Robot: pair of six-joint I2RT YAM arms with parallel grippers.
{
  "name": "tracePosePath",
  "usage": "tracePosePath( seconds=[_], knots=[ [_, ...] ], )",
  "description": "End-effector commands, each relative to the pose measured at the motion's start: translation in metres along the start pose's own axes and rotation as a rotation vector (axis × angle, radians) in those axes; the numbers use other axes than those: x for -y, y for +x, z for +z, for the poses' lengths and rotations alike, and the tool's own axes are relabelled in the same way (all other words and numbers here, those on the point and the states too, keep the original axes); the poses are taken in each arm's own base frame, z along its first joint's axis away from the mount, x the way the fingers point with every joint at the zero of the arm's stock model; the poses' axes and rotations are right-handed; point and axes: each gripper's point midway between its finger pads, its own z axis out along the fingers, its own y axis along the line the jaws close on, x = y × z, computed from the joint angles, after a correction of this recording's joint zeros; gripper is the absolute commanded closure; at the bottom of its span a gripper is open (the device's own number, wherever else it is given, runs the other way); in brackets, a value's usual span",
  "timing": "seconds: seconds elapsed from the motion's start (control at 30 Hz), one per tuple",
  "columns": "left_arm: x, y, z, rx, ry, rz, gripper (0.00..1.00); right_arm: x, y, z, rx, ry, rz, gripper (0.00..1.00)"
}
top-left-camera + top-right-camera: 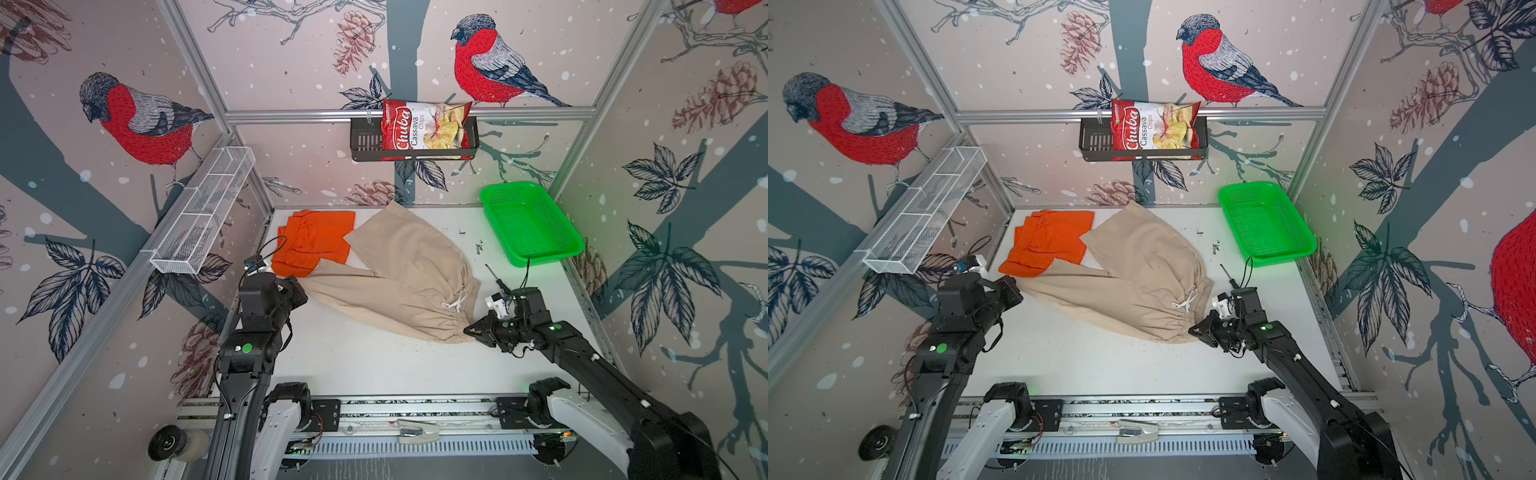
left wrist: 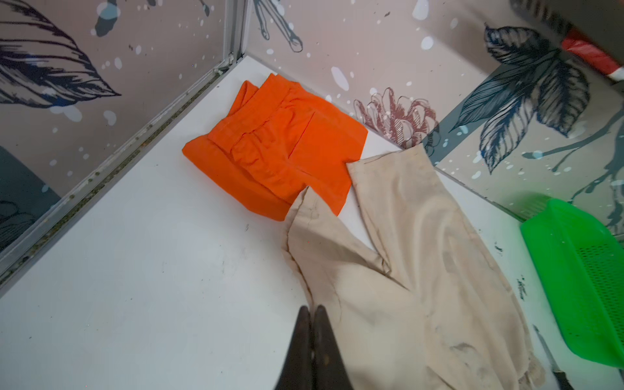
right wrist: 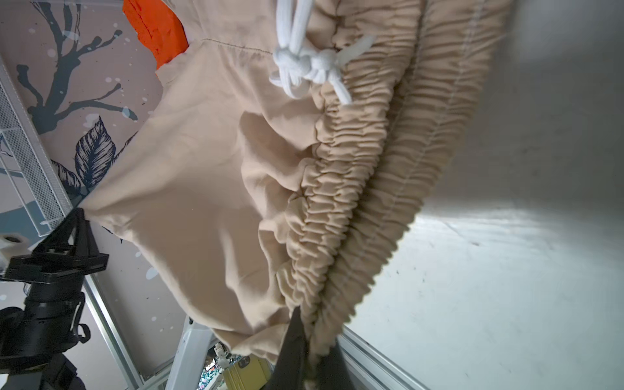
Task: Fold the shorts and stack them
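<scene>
The beige shorts lie spread across the middle of the white table, with the gathered waist and white drawstring toward the right. My right gripper is shut on the near end of the waistband. My left gripper is shut on the hem of one beige leg. The near edge of the cloth sags between the two grippers. The orange shorts lie folded in the back left corner, and the beige leg overlaps their edge.
A green mesh basket stands at the back right of the table. A small dark tool lies just behind my right wrist. A white wire rack hangs on the left wall. A chips bag sits in a black rack on the back wall.
</scene>
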Motion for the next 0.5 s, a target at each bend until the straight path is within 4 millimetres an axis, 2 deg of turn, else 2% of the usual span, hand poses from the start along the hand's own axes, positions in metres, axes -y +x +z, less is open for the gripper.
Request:
tracePosePath(
  seconds=[0.0,0.13,0.17,0.23,0.47],
  knots=[
    [0.009,-0.017,-0.005,0.021,0.017,0.046,1.00,-0.001,0.009,-0.004,-0.023,-0.006,0.070,0.95],
    [0.026,-0.039,0.002,0.046,0.055,0.112,1.00,-0.002,0.012,-0.005,-0.027,-0.020,0.114,0.94],
    [0.028,-0.041,0.009,0.042,0.058,0.133,1.00,-0.004,0.012,-0.005,-0.028,-0.031,0.123,0.94],
    [0.042,-0.062,0.014,0.074,0.085,0.164,1.00,-0.008,0.007,-0.006,-0.020,-0.051,0.133,0.94],
    [0.089,-0.108,0.060,0.137,0.140,0.289,1.00,-0.022,-0.013,-0.014,0.007,-0.102,0.155,0.95]
  ],
)
